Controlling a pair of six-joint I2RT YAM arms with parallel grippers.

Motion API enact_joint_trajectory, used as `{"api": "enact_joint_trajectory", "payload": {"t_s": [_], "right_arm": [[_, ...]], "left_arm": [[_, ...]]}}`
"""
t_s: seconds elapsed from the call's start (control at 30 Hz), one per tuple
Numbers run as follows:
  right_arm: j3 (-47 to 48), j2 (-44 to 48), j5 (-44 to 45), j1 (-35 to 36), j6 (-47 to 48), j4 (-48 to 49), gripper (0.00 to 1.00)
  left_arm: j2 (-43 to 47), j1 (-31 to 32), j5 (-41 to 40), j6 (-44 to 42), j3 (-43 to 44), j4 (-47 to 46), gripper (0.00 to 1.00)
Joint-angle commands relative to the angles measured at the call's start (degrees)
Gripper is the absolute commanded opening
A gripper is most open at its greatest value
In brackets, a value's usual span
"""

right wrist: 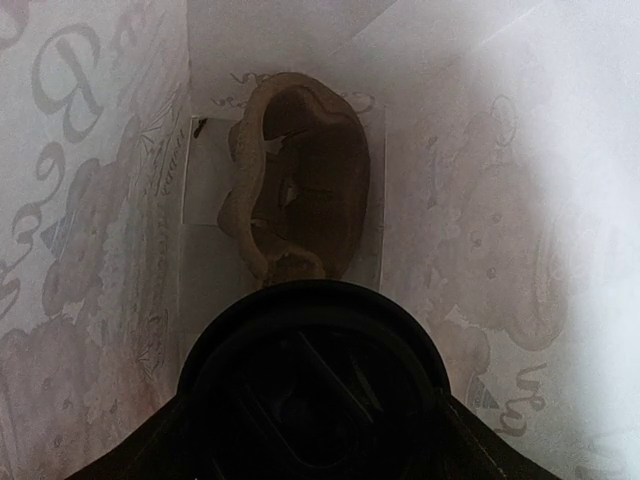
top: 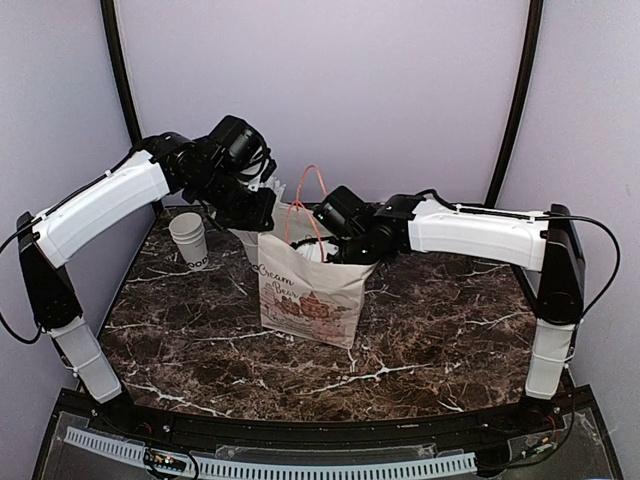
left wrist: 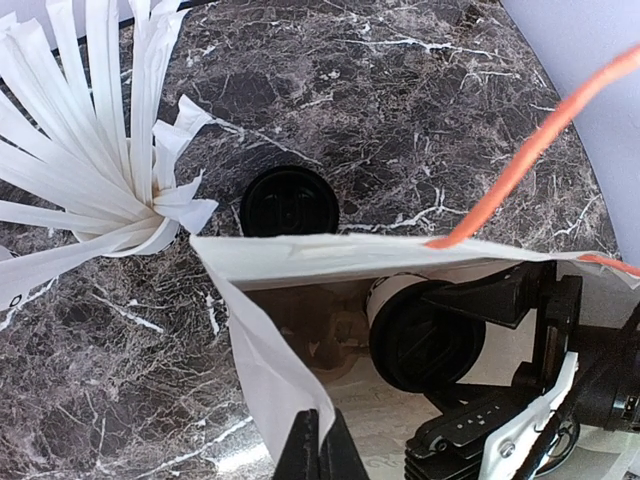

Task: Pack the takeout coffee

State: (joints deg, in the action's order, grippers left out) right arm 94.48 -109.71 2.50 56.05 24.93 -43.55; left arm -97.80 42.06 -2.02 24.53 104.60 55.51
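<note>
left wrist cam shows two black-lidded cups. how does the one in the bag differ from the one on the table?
The takeout coffee is inside the paper bag, clamped by the right gripper. The other lidded cup stands outside on the table, untouched. The coffee's white wall shows, while the other shows only its lid. Both have black lids.

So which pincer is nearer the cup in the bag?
Right. The right pincer grips the cup inside the bag; the left pincer pinches the bag's rim, beside it.
</note>
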Motion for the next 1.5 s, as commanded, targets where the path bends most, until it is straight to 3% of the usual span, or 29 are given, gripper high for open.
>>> {"api": "enact_joint_trajectory", "payload": {"t_s": [0.0, 0.1, 0.13, 0.17, 0.2, 0.93, 1.47], "right_arm": [[-2.8, -2.8, -2.0, 0.2, -2.1, -8.1, 0.81], [-1.8, -1.5, -2.3, 0.4, -2.9, -8.6, 0.85], [-1.7, -1.1, -2.3, 0.6, -3.2, -8.5, 0.88], [-1.5, -0.9, -2.3, 0.7, -3.3, -8.6, 0.97], [-1.3, -0.6, -2.3, 0.8, -3.4, -8.6, 0.98], [11.0, 2.4, -8.0, 0.9, -2.7, -10.0, 0.99], [14.4, 5.5, -12.0, -0.6, -0.1, -10.6, 0.99]], "left_arm": [[2.3, -0.2, 0.1, -0.3, -2.2, 0.8, 0.0], [2.9, -0.2, 1.3, -0.2, -3.6, -0.5, 0.0], [3.0, -0.2, 1.5, -0.1, -4.1, -0.7, 0.0], [3.0, -0.3, 1.8, -0.1, -4.3, -1.0, 0.0], [3.0, -0.3, 1.9, -0.1, -4.5, -1.2, 0.0], [6.0, -0.1, 4.6, 1.8, -7.3, -1.8, 0.0], [9.0, 0.5, 2.9, 4.7, -9.8, -2.6, 0.0]]}}
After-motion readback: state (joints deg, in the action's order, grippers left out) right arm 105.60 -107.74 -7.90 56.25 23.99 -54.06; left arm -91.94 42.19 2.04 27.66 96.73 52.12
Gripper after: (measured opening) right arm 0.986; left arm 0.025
